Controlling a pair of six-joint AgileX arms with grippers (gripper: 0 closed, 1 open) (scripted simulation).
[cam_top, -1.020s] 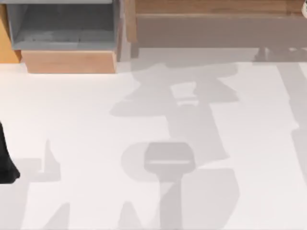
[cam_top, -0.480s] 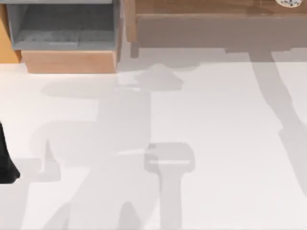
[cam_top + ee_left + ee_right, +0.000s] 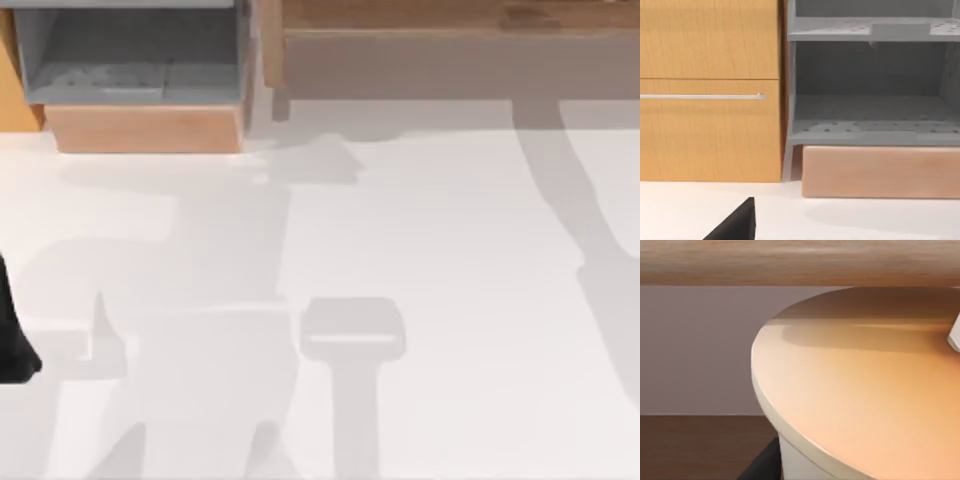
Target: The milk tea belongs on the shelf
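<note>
Looking through the right wrist view: the milk tea (image 3: 855, 405) is very close to the lens. Its flat tan-orange top and whitish rim are plain, and a strip of pale side wall shows below the rim. Its base and right side are cut off, so I cannot tell whether it rests on anything. Behind it are the shelf's (image 3: 700, 350) plank rail, the dull grey-brown panel and a brown board lower down, which places the container at the shelf, on the far right side of the scene.

A dark sliver (image 3: 759, 467) sits just beside the cup wall and a small white corner (image 3: 955, 337) cuts in at the edge; neither can be identified. Right gripper: at the shelf with the cup. Grasping or released, cannot tell.

Top view: the shelf (image 3: 450, 62) runs along the far edge, cut off by the frame. The grey-lined box (image 3: 140, 70) with its light orange front stands far left. Soft arm shadows cross the white table (image 3: 470, 260).

The left arm (image 3: 10, 335) is parked at the near left edge. Its wrist view faces the grey-lined box (image 3: 870, 100) and an orange-wood cabinet front (image 3: 710, 125), with a black wedge (image 3: 737, 225) low in the frame. Left gripper state: cannot tell.
</note>
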